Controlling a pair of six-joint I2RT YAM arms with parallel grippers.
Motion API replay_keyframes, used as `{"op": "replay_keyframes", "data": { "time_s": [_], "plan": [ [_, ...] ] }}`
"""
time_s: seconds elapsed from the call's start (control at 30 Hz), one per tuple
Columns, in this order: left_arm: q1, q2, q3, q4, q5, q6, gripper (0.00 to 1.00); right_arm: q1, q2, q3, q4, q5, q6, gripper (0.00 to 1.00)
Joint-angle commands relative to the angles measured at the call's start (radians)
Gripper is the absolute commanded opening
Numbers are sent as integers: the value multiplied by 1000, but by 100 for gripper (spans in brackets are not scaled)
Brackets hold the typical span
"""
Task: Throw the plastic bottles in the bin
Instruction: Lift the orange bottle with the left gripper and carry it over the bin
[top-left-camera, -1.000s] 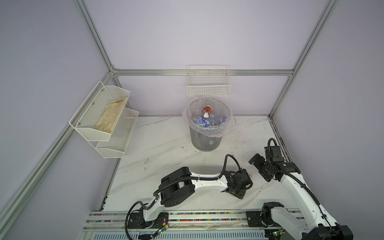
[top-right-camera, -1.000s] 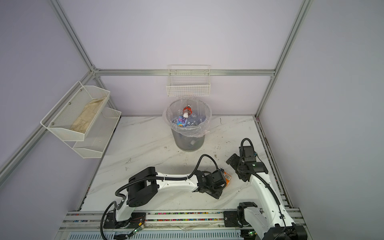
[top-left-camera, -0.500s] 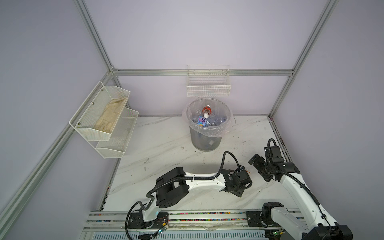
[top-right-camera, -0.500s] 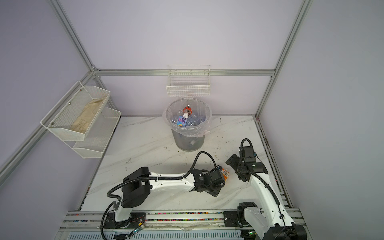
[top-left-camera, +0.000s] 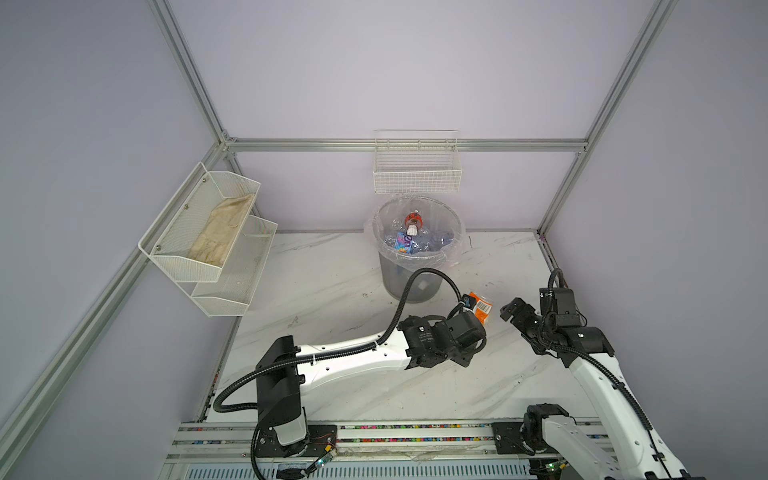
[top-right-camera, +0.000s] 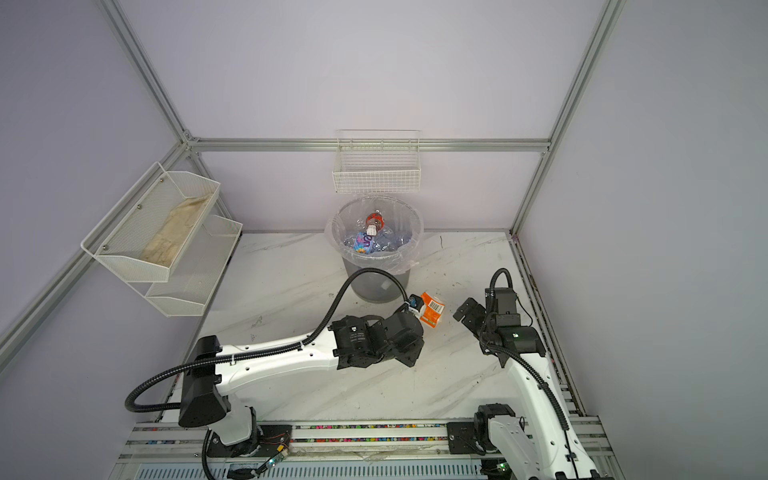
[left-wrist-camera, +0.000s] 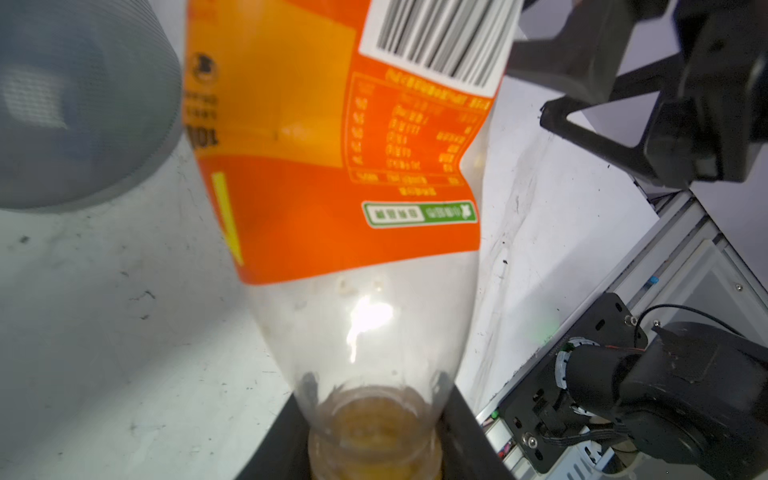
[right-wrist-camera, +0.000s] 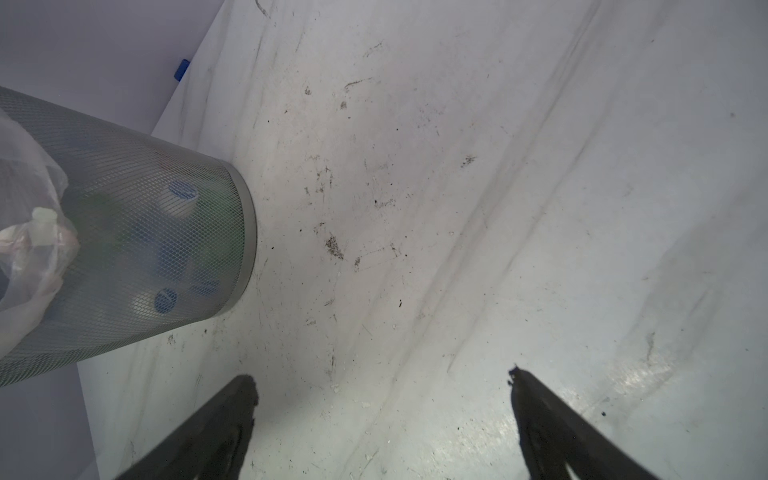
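Your left arm lies stretched out low, reaching toward 2 o'clock in both top views. Its wrist bends so the left pincer points to about 12 o'clock, clamped on the neck of a bottle. Your right arm rises toward 11 o'clock. Your right pincer aims at 10 o'clock, jaws spread wide.

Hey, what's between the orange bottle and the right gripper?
Nothing but bare table. Both top views show a clear gap between the orange bottle and the open right gripper.
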Motion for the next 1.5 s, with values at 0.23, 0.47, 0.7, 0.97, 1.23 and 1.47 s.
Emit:
{"op": "replay_keyframes", "data": {
  "time_s": [0.23,0.47,0.7,0.97,1.23,1.47],
  "plan": [
    [34,-206,42,-24,-193,176,14,0,-52,0,59,-119,-45,95],
    [56,-253,119,-51,-248,264,14,0,-87,-20,92,-179,-63,94],
    [58,-312,199,-53,-306,360,14,-1,-103,-46,120,-215,-71,92],
    [58,-356,269,-35,-342,454,14,0,-111,-67,135,-241,-84,91],
    [58,-398,292,0,-358,504,13,0,-117,-81,146,-255,-80,90],
    [58,-424,320,32,-364,553,13,0,-121,-82,147,-260,-78,89]
  ]
}}
